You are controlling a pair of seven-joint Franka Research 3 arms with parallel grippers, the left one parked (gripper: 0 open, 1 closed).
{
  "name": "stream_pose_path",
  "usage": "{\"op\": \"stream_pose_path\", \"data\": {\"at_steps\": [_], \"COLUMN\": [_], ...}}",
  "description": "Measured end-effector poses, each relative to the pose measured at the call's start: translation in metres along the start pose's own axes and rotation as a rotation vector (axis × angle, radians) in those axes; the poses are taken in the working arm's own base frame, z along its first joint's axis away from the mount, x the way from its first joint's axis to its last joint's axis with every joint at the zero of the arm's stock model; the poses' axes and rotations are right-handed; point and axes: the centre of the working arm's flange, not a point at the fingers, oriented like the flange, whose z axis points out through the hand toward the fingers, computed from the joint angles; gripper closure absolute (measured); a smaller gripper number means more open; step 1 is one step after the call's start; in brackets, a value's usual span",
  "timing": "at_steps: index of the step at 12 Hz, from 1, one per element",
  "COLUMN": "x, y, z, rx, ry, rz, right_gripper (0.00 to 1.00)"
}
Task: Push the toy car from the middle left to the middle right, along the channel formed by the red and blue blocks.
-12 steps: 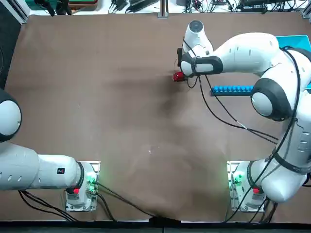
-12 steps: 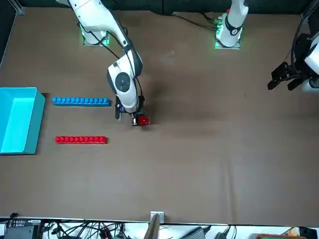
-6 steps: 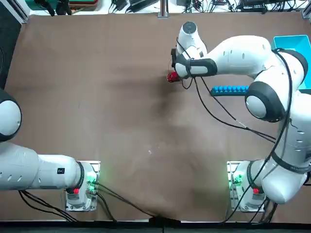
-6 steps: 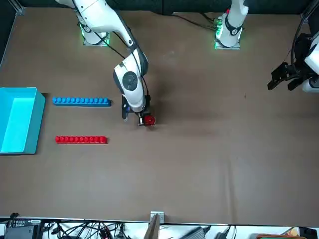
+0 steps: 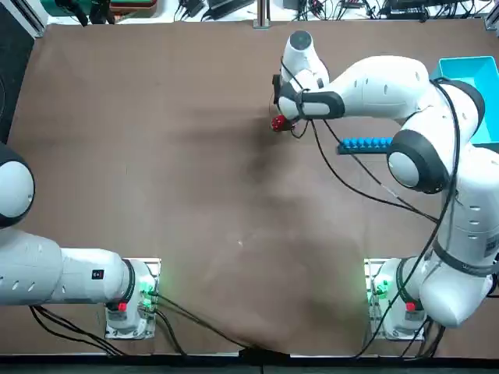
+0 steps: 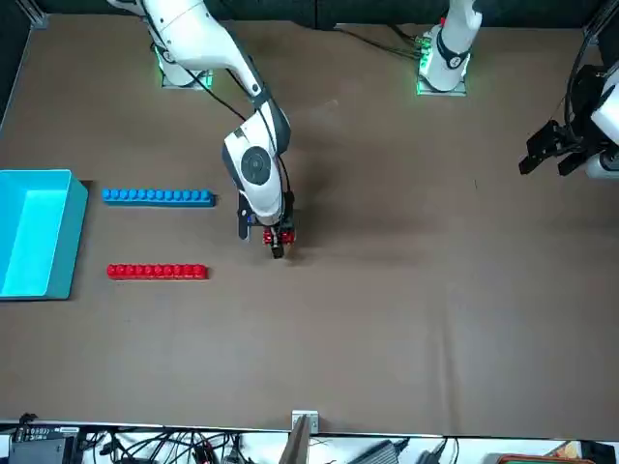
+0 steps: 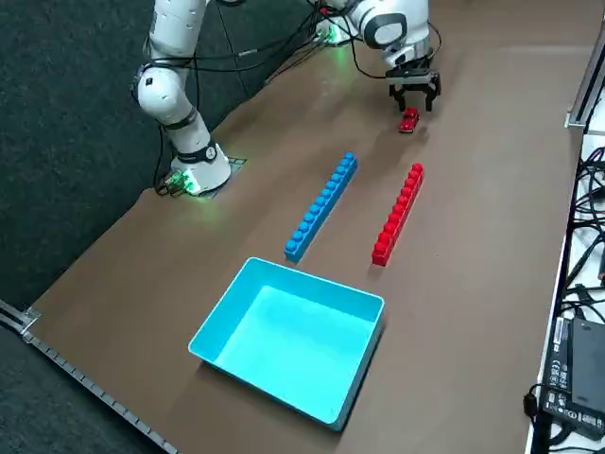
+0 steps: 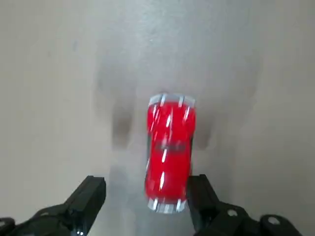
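Because the right hand (image 8: 146,189) is spread wide, with 1 fingertip at the flank of the red toy car (image 8: 170,152) and the other well apart, a sideways nudge could twist the car on the table (image 7: 492,189). It sits short of the channel between the blue block (image 7: 322,206) and red block (image 7: 398,215); pushed off-centre, it could strike either block's end.

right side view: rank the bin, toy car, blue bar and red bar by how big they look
1. Bin
2. Blue bar and red bar: too alike to rank, and the view is angled
3. Toy car, just by the right gripper
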Motion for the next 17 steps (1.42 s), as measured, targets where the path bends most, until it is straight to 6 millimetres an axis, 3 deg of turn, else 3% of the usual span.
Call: {"op": "stream_pose_path", "data": {"at_steps": [3, 11, 17], "x": [-0.006, -0.008, -0.003], "y": [-0.009, -0.018, -0.018], "z": [-0.018, -0.035, -0.059], "rx": [-0.004, 0.026, 0.007], "ry": [0.002, 0.002, 0.049], "rz": [0.0, -0.012, -0.166], "right_gripper": [0.0, 0.0, 0.0]}}
